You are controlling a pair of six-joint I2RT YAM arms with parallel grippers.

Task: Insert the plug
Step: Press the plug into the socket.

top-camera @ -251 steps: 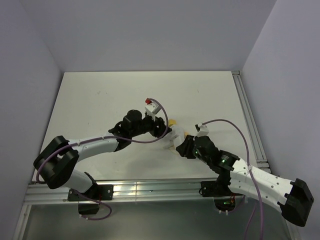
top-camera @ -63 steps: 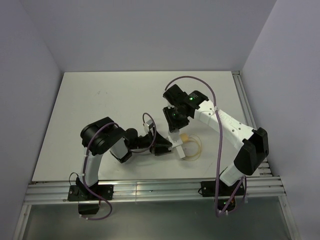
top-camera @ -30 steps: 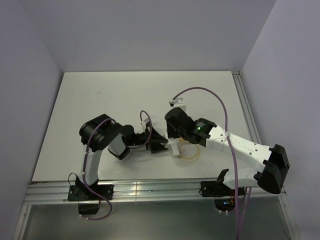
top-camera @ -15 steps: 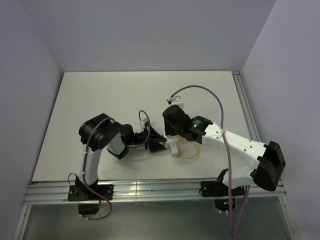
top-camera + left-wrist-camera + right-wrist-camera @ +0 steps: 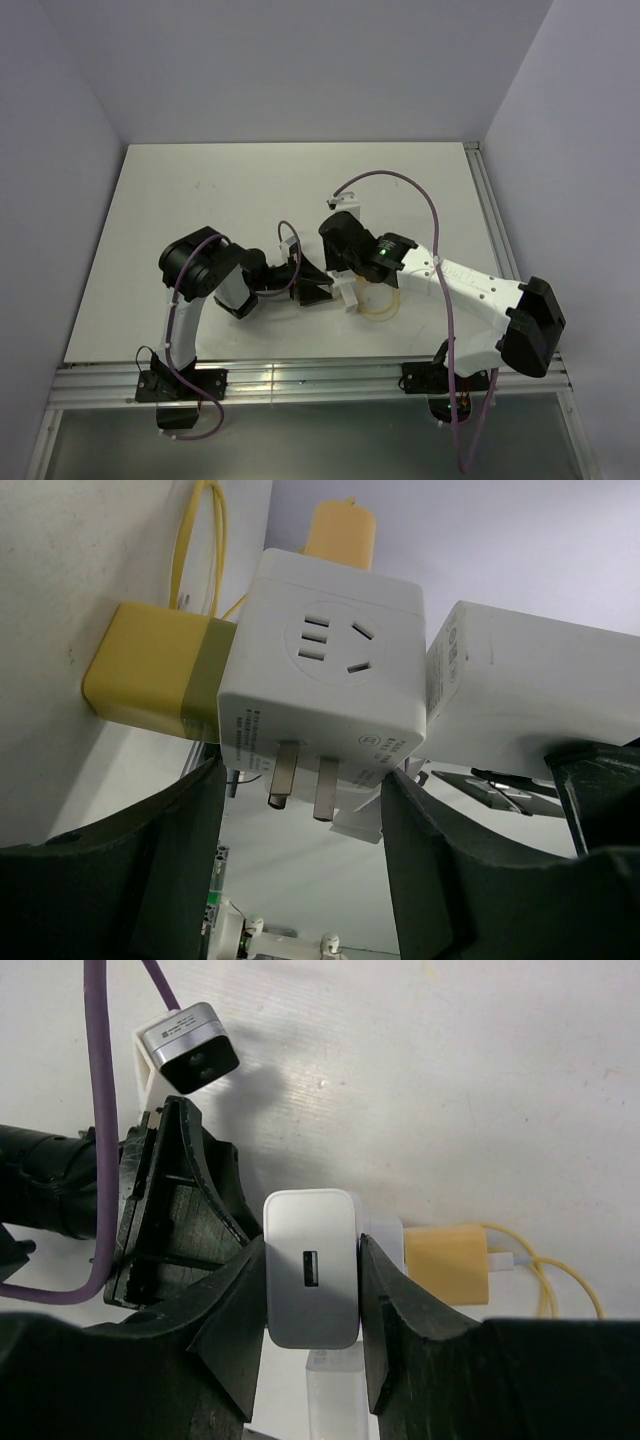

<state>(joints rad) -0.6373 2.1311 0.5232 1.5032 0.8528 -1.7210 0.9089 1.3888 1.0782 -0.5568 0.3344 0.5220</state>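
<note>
Fingers (image 5: 238, 1310) of the right gripper (image 5: 312, 1252) are closed on the two flat long sides of the white charger plug (image 5: 311, 1290), with the USB-port end facing the wrist camera and the pin end pointing away. Fingers (image 5: 120, 870) of the left gripper (image 5: 300, 780) stand a cube-width apart and meet the lower corners of the white adapter cube (image 5: 330, 680) on the face carrying its bare prongs. The grip looks firm, though the contact patches themselves are hidden. The plug sits low over the table (image 5: 200, 200) near its centre, with its front face butted against the cube's side. Its pins are not visible, so I cannot tell how far it is seated. A yellow plug (image 5: 150, 680) already occupies the opposite face of the cube, and its yellow cable (image 5: 195, 540) is coiled on the table behind. Assessment: the plug is a light, rigid plastic block with smooth, glossy sides that are liable to slip under a push along the pin axis. The present hold across the flat sides, set back from the pin end, is the sound one. The cube is equally stiff and light, and it needs bracing against the insertion force. The cable is limp and offers no resistance.
</note>
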